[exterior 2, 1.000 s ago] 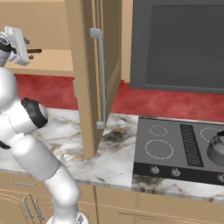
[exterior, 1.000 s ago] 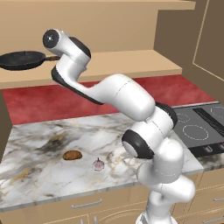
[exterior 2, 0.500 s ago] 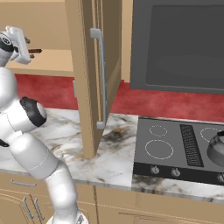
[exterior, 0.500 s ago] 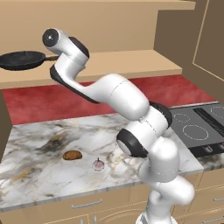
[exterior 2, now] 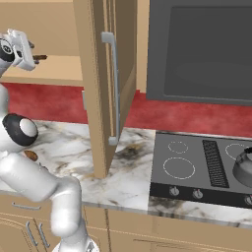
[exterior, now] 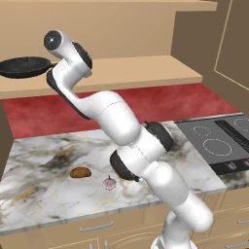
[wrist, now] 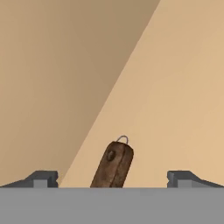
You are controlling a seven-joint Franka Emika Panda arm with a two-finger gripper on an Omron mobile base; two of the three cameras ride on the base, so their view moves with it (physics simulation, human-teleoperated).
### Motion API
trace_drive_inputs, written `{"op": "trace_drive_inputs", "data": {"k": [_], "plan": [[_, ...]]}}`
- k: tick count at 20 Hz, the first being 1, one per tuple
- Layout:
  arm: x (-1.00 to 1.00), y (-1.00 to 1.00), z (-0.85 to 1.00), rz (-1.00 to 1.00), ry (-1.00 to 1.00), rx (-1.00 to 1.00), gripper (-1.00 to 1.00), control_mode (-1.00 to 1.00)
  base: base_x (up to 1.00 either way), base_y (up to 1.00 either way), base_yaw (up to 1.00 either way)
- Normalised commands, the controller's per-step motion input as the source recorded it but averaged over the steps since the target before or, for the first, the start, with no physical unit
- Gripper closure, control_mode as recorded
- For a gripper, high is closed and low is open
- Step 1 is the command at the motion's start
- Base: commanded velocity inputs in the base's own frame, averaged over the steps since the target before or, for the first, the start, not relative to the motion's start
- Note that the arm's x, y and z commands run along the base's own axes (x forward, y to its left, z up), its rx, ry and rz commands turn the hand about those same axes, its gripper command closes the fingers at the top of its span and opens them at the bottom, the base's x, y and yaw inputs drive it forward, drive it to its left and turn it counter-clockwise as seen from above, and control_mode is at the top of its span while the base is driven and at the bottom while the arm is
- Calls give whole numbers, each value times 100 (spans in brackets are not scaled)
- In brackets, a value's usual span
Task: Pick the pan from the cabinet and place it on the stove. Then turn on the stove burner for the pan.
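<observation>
Hand [wrist: 113, 178] at the bottom of the hand view has its fingers spread wide, the brown handle [wrist: 113, 165] end between them, ungripped. Cabinet [exterior: 136, 68] shelf at upper left of the left base view carries the pan [exterior: 24, 67].

The tan cabinet shelf [exterior: 136, 70] carries the dark pan [exterior: 22, 67] at its left end, the brown handle [wrist: 113, 164] lying flat along the boards. Below, the marble counter [exterior: 44, 187] bears a brown potato-like lump [exterior: 80, 172] and, just beside it, a small pinkish garlic bulb [exterior: 109, 183]. The stove [exterior 2: 189, 165] is set into the counter, a grey kettle [exterior 2: 243, 166] standing on its right side.
</observation>
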Motion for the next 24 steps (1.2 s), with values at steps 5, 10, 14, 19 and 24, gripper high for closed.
{"op": "trace_drive_inputs", "data": {"k": [5,10,14,19,24], "plan": [[14,16,-21,-2,0,0,-100,-100,0,0,0],[5,1,-28,-1,0,0,-100,-100,0,0,0],[12,0,-27,0,2,0,-100,-100,0,0,0],[17,0,-32,0,2,0,-100,-100,0,0,0],[19,0,-36,0,2,0,-100,-100,0,0,0]]}}
